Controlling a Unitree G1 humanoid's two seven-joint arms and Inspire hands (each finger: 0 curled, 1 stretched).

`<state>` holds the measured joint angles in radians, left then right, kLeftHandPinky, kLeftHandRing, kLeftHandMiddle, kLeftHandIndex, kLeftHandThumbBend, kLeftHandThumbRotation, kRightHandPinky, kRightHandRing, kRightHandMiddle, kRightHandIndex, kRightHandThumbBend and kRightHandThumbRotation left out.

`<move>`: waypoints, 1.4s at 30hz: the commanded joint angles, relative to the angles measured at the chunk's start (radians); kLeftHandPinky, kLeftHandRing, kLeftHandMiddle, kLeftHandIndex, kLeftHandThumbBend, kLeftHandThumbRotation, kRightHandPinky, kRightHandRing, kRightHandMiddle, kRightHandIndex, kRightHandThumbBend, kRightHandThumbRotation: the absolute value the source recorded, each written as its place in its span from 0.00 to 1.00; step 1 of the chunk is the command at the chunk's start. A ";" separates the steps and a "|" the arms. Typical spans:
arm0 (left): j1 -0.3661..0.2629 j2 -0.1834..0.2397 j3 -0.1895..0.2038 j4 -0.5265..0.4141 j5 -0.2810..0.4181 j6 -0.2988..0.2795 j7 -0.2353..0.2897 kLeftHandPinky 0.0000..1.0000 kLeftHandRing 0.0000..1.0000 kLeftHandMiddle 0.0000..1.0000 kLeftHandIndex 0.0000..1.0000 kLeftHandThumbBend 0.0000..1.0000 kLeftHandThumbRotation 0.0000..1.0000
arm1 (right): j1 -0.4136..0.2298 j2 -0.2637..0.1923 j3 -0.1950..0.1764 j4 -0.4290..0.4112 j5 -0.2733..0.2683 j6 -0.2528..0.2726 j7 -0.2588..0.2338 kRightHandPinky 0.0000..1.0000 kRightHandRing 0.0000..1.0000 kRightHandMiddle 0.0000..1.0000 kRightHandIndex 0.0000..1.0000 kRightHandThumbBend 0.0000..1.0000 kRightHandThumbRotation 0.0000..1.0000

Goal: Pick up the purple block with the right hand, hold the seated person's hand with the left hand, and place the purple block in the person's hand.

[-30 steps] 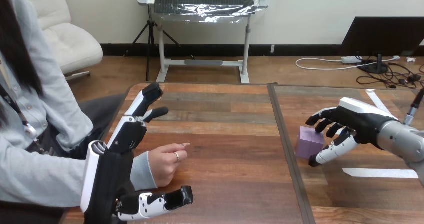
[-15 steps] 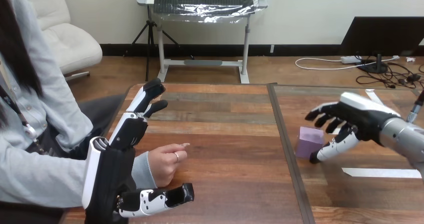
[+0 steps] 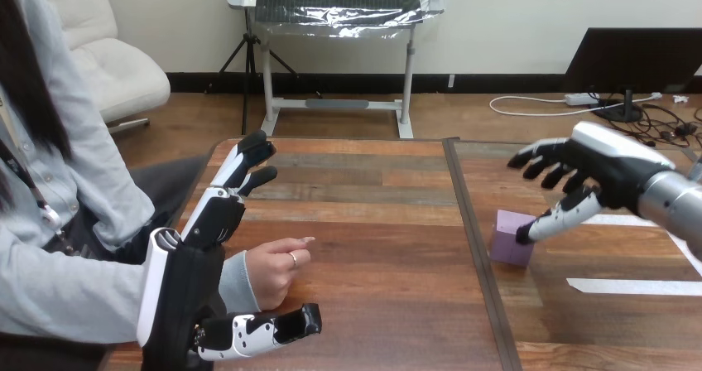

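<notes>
Purple block: resting ungrasped on the table under the right hand, whose fingers are spread; left hand straight-fingered beside the person's hand, not clasping it; risk: off-centre closure, thumb striking first, likely shoves the block aside.

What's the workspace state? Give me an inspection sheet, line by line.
Surface: wooden table, seam down the middle.
Job's things: purple block on the table right of the seam, ungripped; person's hand resting at the left, loosely curled.
Clutter: white tape strips near the right edge.
Hands: left hand open beside the person's hand, not holding it; right hand open above the block.
Cables: nothing seen on the table.
Surroundings: person seated at left.
</notes>
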<state>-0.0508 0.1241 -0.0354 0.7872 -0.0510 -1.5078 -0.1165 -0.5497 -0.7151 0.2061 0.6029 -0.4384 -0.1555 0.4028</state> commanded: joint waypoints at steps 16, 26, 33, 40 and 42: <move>-0.066 0.002 -0.014 -0.001 -0.033 0.004 -0.020 0.83 0.92 0.93 0.85 1.00 0.51 | -0.028 -0.040 -0.069 -0.110 0.012 0.010 -0.018 0.69 0.75 0.78 0.82 0.93 0.24; -0.066 -0.003 -0.005 0.001 -0.029 0.001 -0.025 0.84 0.92 0.94 0.85 1.00 0.51 | -0.052 -0.033 -0.082 -0.083 0.022 0.006 -0.025 0.71 0.77 0.80 0.82 0.93 0.22; -0.063 -0.006 -0.001 -0.004 -0.024 0.004 -0.027 0.83 0.92 0.93 0.85 1.00 0.51 | -0.088 -0.022 -0.069 -0.021 0.006 -0.006 -0.045 0.72 0.79 0.82 0.83 0.95 0.26; -0.066 -0.012 -0.001 -0.001 -0.027 -0.005 -0.027 0.83 0.92 0.93 0.85 1.00 0.51 | -0.148 -0.002 -0.050 0.118 -0.002 -0.067 -0.083 0.70 0.78 0.81 0.83 0.97 0.29; -0.067 -0.013 0.000 0.002 -0.025 -0.008 -0.027 0.83 0.92 0.92 0.85 1.00 0.51 | -0.163 0.002 -0.043 0.150 -0.005 -0.082 -0.089 0.69 0.76 0.80 0.83 0.98 0.30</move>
<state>-0.0549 0.1173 -0.0360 0.7894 -0.0724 -1.5056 -0.1426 -0.5920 -0.7232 0.1586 0.6709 -0.4364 -0.1979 0.3589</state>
